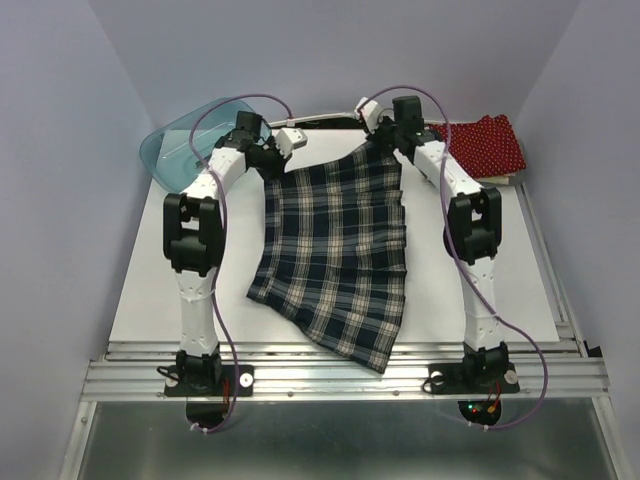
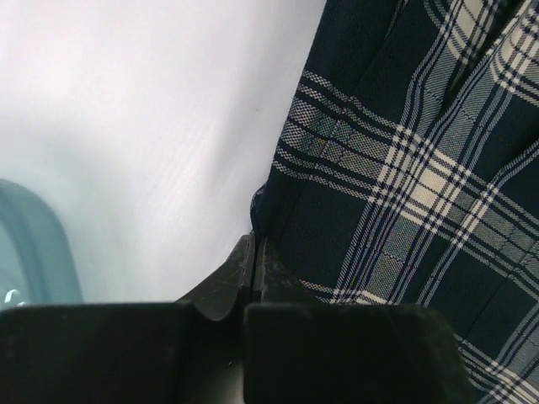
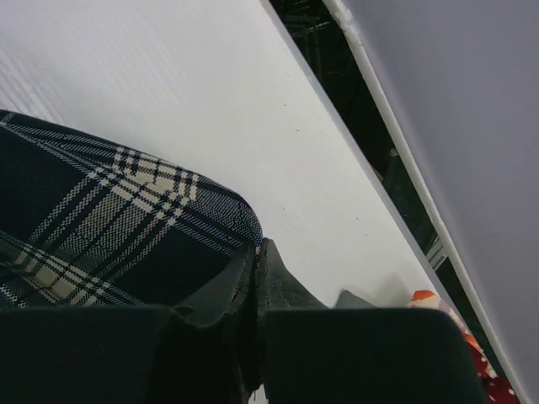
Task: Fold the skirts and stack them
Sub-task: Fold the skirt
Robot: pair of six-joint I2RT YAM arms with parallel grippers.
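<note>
Plaid cloth: you had one plaid skirt [image 1: 335, 260] spread flat on the white worktop [image 1: 490, 290]. The left gripper [image 2: 254, 246] and right gripper [image 3: 257, 250] each pinched a far corner. One red dotted skirt [image 1: 486, 142] lay far right, and one teal bin [image 1: 172, 150] far left.

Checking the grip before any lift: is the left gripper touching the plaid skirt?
Touching. The left wrist view shows the left gripper shut on the plaid skirt, the cloth's edge running right into its closed fingertips.
</note>
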